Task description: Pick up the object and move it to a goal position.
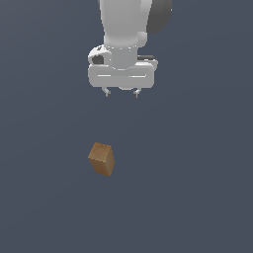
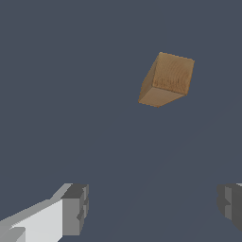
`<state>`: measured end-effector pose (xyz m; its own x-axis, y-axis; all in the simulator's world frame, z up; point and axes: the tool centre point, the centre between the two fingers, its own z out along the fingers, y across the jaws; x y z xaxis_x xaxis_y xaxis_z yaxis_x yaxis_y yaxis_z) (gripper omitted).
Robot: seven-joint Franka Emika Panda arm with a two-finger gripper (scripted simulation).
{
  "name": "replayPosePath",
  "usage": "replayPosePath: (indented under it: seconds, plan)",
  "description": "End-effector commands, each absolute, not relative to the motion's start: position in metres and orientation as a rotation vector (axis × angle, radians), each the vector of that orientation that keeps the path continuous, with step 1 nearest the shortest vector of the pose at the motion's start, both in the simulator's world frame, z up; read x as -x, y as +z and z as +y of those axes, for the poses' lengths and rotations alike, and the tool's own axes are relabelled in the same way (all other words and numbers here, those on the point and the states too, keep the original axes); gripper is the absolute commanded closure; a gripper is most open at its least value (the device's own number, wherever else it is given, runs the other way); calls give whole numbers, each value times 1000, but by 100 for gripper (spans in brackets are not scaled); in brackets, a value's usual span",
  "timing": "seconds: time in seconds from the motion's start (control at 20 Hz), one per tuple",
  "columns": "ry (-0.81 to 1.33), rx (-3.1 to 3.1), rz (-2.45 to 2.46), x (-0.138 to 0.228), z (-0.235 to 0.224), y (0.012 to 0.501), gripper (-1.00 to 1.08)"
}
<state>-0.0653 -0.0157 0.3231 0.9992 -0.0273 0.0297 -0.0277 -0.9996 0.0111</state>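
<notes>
Dark slate-grey ground [image 1: 197, 197] fills both views, flat and featureless. White Panda arm [image 1: 123, 20] enters from the upper edge of the exterior view, wrist pointing straight down, a darker grey housing behind it toward the exterior view's right. Below the wrist, the broad white hand body, with the gripper [image 1: 121, 92] hanging beneath it; two short grey fingertips [image 1: 106, 92] show under the body, set apart with open space between them, nothing held. Wrist view confirms: the two fingers sit wide apart at opposite sides of the picture, gripper [image 2: 151, 205] spread, bare ground between the pads [image 2: 75, 208]. Wooden block [image 1: 102, 158] lies on the ground below the gripper in the exterior view, well apart from the fingertips, offset slightly toward the exterior view's left of the gripper's centre. Block sits turned at an angle to the gripper body, not squared with it. Brown wood grain, lighter tan on one face. In the wrist view the block [image 2: 166, 79] appears away from the fingers, clear of the gap between them, untouched.
</notes>
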Motion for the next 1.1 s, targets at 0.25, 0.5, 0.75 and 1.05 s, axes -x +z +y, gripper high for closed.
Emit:
replayPosePath:
  seconds: [0.25,0.5,0.75,1.05]
  plan:
    - [55,-3119,-7,65,-17,327,-92]
    - [65,-3106,34,66,-18,331,-92]
    - [63,-3109,21,63,-19,329,-92]
    - [57,-3114,-20,47,-26,320,-92]
